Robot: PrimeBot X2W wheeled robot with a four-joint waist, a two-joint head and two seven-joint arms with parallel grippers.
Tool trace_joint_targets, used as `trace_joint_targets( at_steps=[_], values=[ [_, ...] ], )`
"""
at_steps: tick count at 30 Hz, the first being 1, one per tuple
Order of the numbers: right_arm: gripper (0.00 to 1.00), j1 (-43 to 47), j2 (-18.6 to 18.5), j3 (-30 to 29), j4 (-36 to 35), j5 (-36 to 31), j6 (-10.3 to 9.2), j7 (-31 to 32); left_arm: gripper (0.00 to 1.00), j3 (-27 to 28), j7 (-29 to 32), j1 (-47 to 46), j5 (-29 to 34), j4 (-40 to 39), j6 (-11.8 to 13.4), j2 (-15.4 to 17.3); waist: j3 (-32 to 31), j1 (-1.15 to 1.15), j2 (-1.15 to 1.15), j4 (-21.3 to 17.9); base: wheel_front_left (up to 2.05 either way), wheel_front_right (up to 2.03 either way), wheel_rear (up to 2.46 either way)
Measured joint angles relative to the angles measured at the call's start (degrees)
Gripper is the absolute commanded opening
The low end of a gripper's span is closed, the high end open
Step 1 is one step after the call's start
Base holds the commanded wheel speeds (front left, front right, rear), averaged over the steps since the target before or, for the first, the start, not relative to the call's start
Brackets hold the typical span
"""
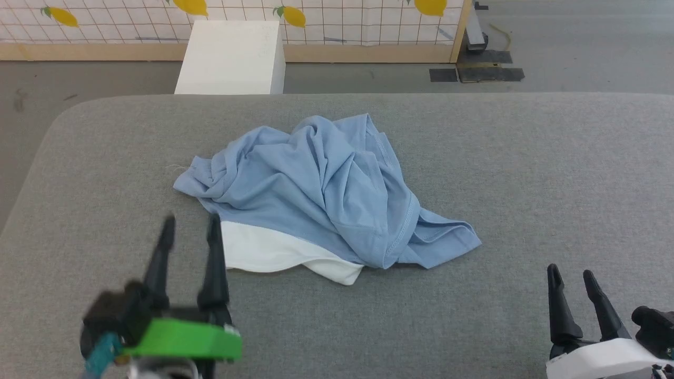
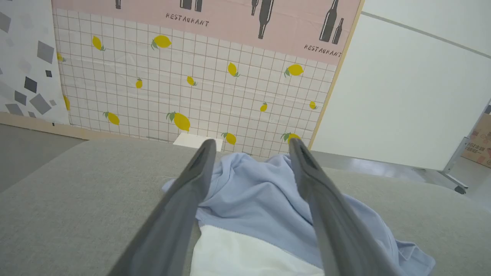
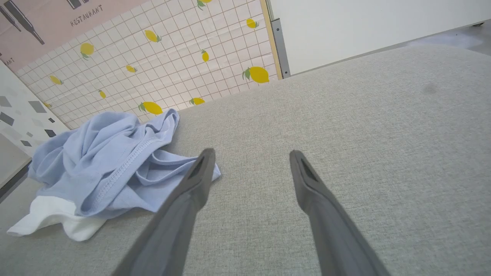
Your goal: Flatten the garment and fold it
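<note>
The garment (image 1: 321,195) lies bunched on the table (image 1: 526,158), left gripper (image 1: 190,218) spread empty in the air short of its white edge, right gripper (image 1: 570,271) spread empty well off, and a pinch through stacked layers could drag the heap instead of flattening it.

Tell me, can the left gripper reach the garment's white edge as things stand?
Probably yes: the open left gripper is raised short of the garment's white edge, and nothing lies between them, but it must come down and forward first.
</note>
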Motion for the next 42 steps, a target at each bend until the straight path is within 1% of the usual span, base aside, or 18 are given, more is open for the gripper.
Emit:
trace_joint_targets(
  at_steps=[2, 5, 7, 9, 10, 13, 16, 21, 25, 29, 32, 37, 38, 39, 40, 41, 42],
  values=[
    [1.00, 0.1, 0.0, 0.0, 0.0, 0.0, 0.00, 0.0, 1.00, 1.2, 0.0, 4.1, 0.7, 0.1, -1.0, -2.7, -0.1, 0.00, 0.00, 0.1, 0.00, 0.00, 0.00],
    [1.00, 0.1, 0.0, 0.0, 0.0, 0.0, 0.00, 0.3, 1.00, 2.9, 0.0, 7.0, 1.4, 0.3, -2.7, -5.6, -0.4, 0.00, 0.00, 0.4, 0.00, 0.00, 0.00],
    [1.00, 0.1, 0.0, 0.4, -0.4, -0.4, 0.00, 1.0, 1.00, 3.9, 0.0, 7.4, 1.9, 0.4, -4.1, -6.9, -0.4, 0.00, 0.00, 0.9, 0.00, 0.00, 0.00],
    [1.00, -0.4, 0.0, 1.3, -1.3, -1.3, 0.00, 2.2, 1.00, 4.7, 0.0, 7.4, 3.1, 0.7, -5.3, -7.4, -0.4, 0.00, 0.00, 1.3, 0.00, 0.00, 0.00],
    [1.00, -1.4, 0.0, 2.0, -2.1, -1.4, 0.00, 3.2, 1.00, 5.4, 0.0, 7.4, 3.8, 0.8, -5.8, -7.7, -0.3, 0.00, 0.00, 1.6, 0.00, 0.00, 0.00],
    [1.00, -6.7, 0.0, 4.6, -4.1, -4.4, 0.00, 7.4, 1.00, 6.8, 0.0, 7.3, 4.9, 1.1, -7.3, -8.5, 0.3, 0.00, 0.00, 1.9, 0.00, 0.00, 0.00],
    [1.00, -14.2, 0.0, 6.8, -4.1, -5.0, 0.00, 15.6, 1.00, 7.4, 0.0, 7.1, 5.6, 1.7, -8.6, -9.6, 1.0, 0.00, 0.00, 2.4, 0.00, 0.00, 0.00],
    [1.00, -21.9, -0.1, 8.9, 0.3, -4.9, 0.00, 31.4, 1.00, 7.4, 0.0, 6.7, 7.0, 3.1, -10.2, -11.5, 1.8, 0.00, 0.00, 4.1, 0.00, 0.00, 0.00],
    [1.00, -25.2, -0.2, 10.6, 3.9, -6.0, 0.00, 39.0, 1.00, 7.3, 0.0, 6.2, 7.2, 4.1, -10.8, -12.3, 2.5, 0.00, 0.00, 6.0, 0.00, 0.00, 0.00],
    [1.00, -26.4, -0.9, 12.6, 7.5, -6.9, 0.00, 42.3, 1.00, 7.1, 0.0, 5.4, 7.3, 5.1, -11.4, -12.6, 3.3, 0.00, 0.00, 8.2, 0.00, 0.00, 0.00],
    [1.00, -27.3, -0.8, 13.0, 10.7, -7.0, 0.00, 44.2, 1.00, 7.2, 0.0, 5.4, 7.4, 5.7, -11.7, -12.7, 3.8, 0.00, 0.00, 9.7, 0.00, 0.00, 0.00],
    [1.00, -28.9, -0.6, 13.5, 15.9, -7.1, 0.00, 44.6, 1.00, 6.6, 0.0, 4.6, 7.3, 6.1, -11.9, -12.7, 4.5, 0.00, 0.00, 12.0, 0.00, 0.00, 0.00],
    [0.96, -29.1, -0.5, 13.5, 17.0, -7.1, 0.00, 44.6, 1.00, 6.5, 0.0, 4.4, 7.1, 6.2, -11.9, -12.7, 4.7, 0.00, 0.00, 12.4, 0.00, 0.00, 0.00],
    [0.48, -29.3, -0.4, 14.0, 18.0, -7.2, 0.00, 44.5, 1.00, 6.3, 0.0, 4.2, 6.9, 6.3, -11.9, -12.7, 4.8, 0.00, 0.00, 12.7, 0.00, 0.00, 0.00],
    [0.27, -29.6, -0.4, 14.2, 18.9, -7.2, 0.00, 43.7, 1.00, 6.1, 0.0, 4.1, 6.9, 6.4, -11.8, -12.7, 5.0, 0.00, 0.00, 13.0, 0.00, 0.00, 0.00],
    [0.00, -29.9, -0.4, 14.0, 19.5, -7.2, 0.00, 42.9, 1.00, 5.8, 0.0, 4.1, 6.8, 6.5, -11.6, -12.7, 5.1, 0.00, 0.00, 13.2, 0.00, 0.00, 0.00],
    [0.00, -30.3, -0.4, 14.0, 20.1, -7.4, 0.00, 41.9, 1.00, 5.6, 0.0, 4.0, 6.7, 6.6, -11.6, -12.7, 5.3, 0.00, 0.00, 13.4, 0.00, 0.00, 0.00]
  ],
)
